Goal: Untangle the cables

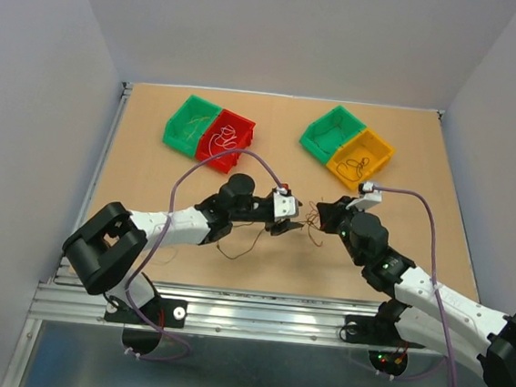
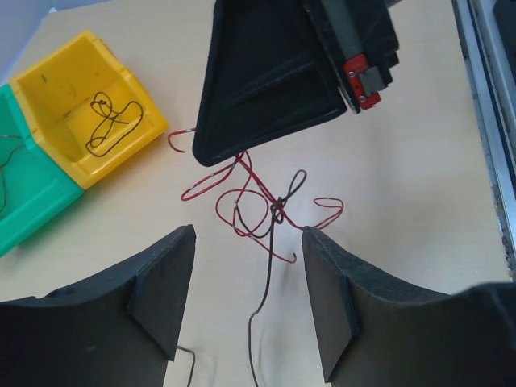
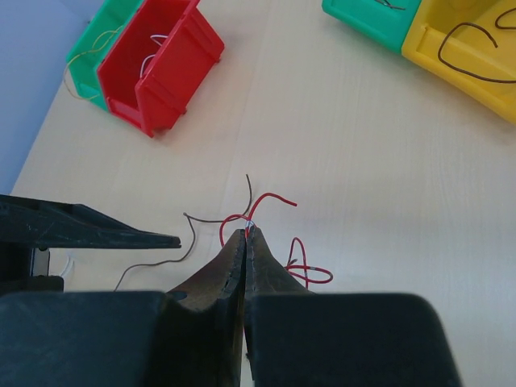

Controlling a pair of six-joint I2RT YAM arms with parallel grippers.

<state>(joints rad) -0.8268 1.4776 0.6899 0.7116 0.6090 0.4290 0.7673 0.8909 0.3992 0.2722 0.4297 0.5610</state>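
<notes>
Black fingers of the right gripper (image 3: 245,235) were pressed flat together, pinching a red wire (image 3: 272,196) right at their tips and holding it well above the table (image 3: 363,161). From that pinch the red wire ran down in loops into the cables (image 2: 274,211), a small knot of red and dark strands hanging in the air between the two arms. The left gripper (image 2: 248,242) faced it from the other side with its jaws apart and nothing yet gripped between the pads. A dark wire (image 2: 262,302) trailed out of the knot and passed through the gap without touching either finger.

Judging by this, the step in hand was pulling one strand free: one arm anchored the red wire while the other lined up on the dark one. The next move probably called for the left jaws to close on the dark wire near the knot, not on a red loop. A slow pull apart would follow, since a quick tug could tighten the crossing.

Further out, a yellow bin (image 2: 48,85) already held one dark wire, beside a green bin (image 2: 24,201). A red bin (image 3: 173,56) stood well apart.
</notes>
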